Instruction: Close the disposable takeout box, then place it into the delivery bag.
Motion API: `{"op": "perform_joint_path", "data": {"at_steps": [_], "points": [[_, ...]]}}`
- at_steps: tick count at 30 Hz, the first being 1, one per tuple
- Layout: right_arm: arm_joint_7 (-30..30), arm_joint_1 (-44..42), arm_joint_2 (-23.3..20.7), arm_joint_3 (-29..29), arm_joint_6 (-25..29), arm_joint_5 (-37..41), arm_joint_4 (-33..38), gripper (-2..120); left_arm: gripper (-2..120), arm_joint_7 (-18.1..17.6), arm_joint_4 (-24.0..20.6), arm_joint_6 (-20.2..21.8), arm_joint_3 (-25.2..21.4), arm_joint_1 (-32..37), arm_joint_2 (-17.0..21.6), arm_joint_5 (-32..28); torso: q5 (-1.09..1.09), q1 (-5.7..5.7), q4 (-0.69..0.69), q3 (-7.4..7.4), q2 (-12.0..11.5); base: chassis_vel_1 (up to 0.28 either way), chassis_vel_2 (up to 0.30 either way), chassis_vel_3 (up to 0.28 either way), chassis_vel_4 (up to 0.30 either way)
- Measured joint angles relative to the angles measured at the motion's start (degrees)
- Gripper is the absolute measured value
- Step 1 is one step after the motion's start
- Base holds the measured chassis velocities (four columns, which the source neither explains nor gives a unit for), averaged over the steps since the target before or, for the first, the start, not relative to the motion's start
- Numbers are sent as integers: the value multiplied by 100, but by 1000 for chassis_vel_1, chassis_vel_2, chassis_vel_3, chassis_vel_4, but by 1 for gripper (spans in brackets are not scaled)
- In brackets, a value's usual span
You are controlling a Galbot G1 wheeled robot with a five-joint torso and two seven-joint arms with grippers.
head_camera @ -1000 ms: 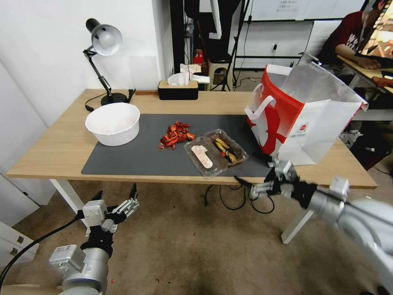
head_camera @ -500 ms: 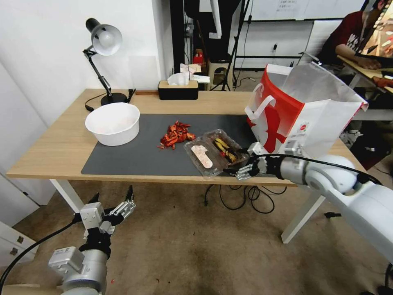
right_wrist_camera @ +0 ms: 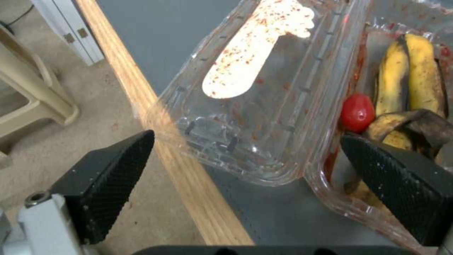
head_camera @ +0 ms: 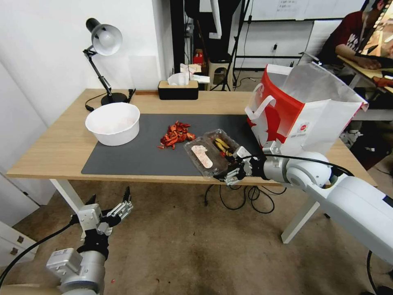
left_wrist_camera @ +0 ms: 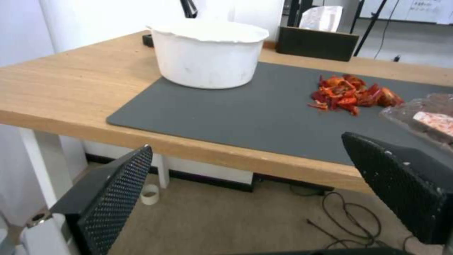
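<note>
The disposable takeout box (head_camera: pixel 215 152) lies open on the grey mat (head_camera: pixel 135 155) near the table's front edge. One half carries a pale label (right_wrist_camera: pixel 254 53). The other half holds banana peels (right_wrist_camera: pixel 410 88) and a small red tomato (right_wrist_camera: pixel 357 112). My right gripper (head_camera: pixel 230 166) is open at the box's front right corner, one finger on each side, not touching it. In the right wrist view the right gripper (right_wrist_camera: pixel 245 141) straddles both halves. The delivery bag (head_camera: pixel 303 114) stands open to the right of the box. My left gripper (head_camera: pixel 108 205) is held open in front of the table at the left.
A white bowl (head_camera: pixel 112 123) sits at the mat's left end. A pile of red food scraps (head_camera: pixel 176 135) lies just left of the box. A desk lamp (head_camera: pixel 104 41) and a tissue box (head_camera: pixel 178 89) stand at the table's back. Cables (head_camera: pixel 241 200) hang below the front edge.
My right gripper has come down and moved left to the box's front right corner. The left arm has sunk slightly.
</note>
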Motion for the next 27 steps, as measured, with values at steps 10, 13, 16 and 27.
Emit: {"op": "perform_joint_path", "data": {"at_steps": [10, 13, 16, 27], "points": [[91, 193, -7, -110, -330, 127, 66, 100, 100, -10, -86, -5, -13, 44, -4, 20, 0, 0, 0, 0, 0, 0, 0, 0, 0], [116, 178, -11, -96, -418, 131, 110, 100, 100, -10, -104, -7, -14, 58, -4, 21, 1, 0, 0, 0, 0, 0, 0, 0, 0], [163, 129, -25, -75, -445, 143, 130, 100, 100, -10, -121, -8, -14, 68, -3, 30, 1, 0, 0, 0, 0, 0, 0, 0, 0], [295, 247, -20, -253, -448, 290, 41, 100, 100, -23, -159, -15, -2, 89, -2, 50, 0, 0, 0, 0, 2, 0, 0, 0, 0]]}}
